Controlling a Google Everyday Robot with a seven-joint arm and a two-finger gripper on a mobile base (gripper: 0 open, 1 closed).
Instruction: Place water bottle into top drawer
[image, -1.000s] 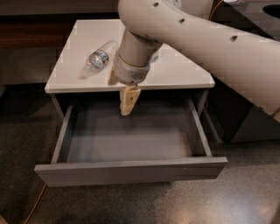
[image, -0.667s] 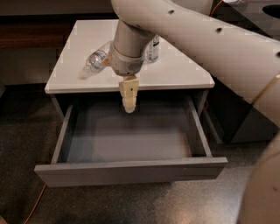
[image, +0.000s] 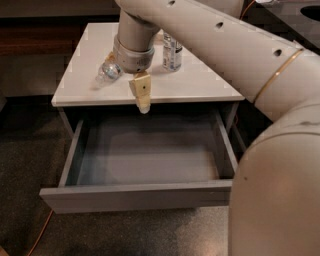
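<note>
The water bottle (image: 107, 73) lies on its side on the white cabinet top (image: 200, 82), at its left; it is clear plastic, and my wrist hides its right end. My gripper (image: 143, 107) hangs down at a slight tilt at the top's front edge, just right of and in front of the bottle, above the back of the open top drawer (image: 145, 195). It holds nothing that I can see. The drawer is pulled out and its grey inside is bare.
A taller clear bottle with a white dark-printed label (image: 171, 52) stands upright on the cabinet top behind my wrist. My big beige arm (image: 260, 100) fills the right side of the view. An orange cable (image: 37, 237) lies on the dark floor at the lower left.
My wrist has swung left and back toward the cabinet top. It now covers part of the lying bottle and has uncovered the upright bottle. The bottles and the drawer have not moved.
</note>
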